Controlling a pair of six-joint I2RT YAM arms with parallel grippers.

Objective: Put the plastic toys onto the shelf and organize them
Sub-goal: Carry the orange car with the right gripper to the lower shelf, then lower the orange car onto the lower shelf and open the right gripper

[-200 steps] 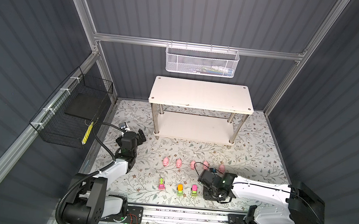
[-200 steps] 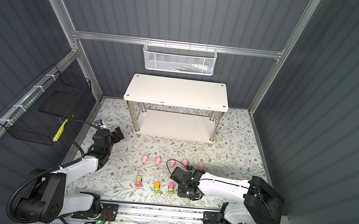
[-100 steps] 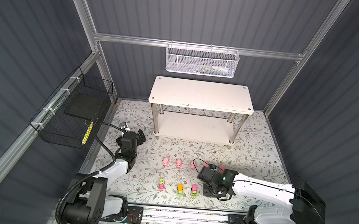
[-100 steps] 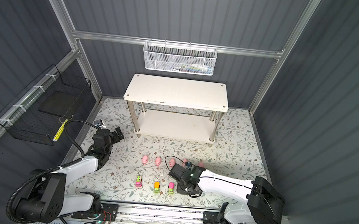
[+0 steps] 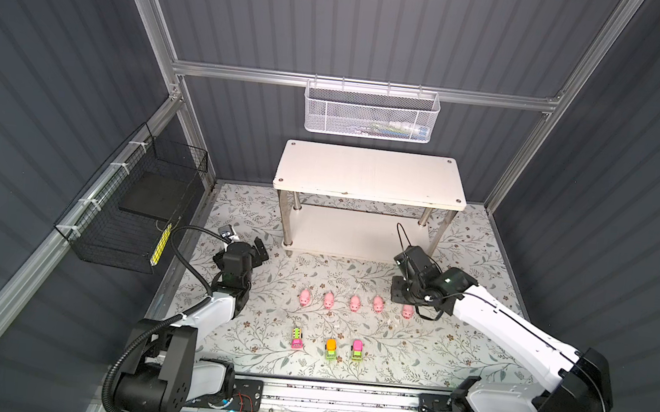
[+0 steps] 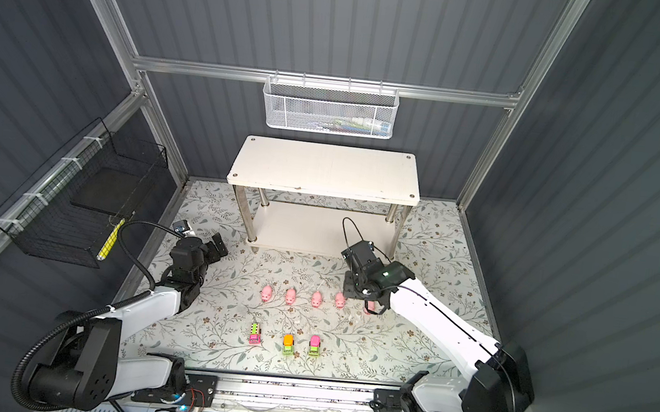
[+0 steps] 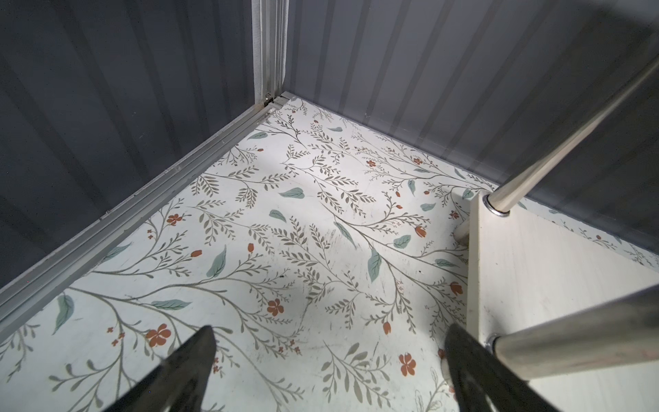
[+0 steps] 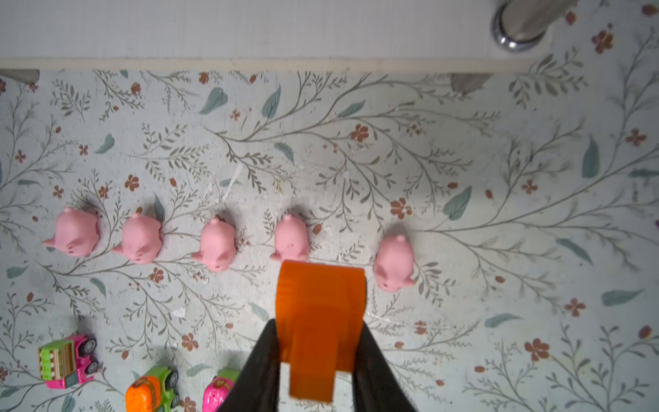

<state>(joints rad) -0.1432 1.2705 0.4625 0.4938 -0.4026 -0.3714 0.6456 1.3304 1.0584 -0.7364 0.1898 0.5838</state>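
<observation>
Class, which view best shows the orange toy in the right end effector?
Right wrist view: the orange toy looms large between the fingers. Both top views hide it under the arm; the left wrist view misses it.

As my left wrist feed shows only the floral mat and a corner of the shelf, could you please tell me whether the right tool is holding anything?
Observer: Yes, the right tool is shut on an orange toy.
Operator: Thank you. Where are the pigs, please?
Observer: Five pink pigs stand in a row on the floral mat, in front of the shelf.
Operator: And the other vehicles?
Observer: Three toy vehicles sit in a second row, farther from the shelf than the pigs.
</observation>
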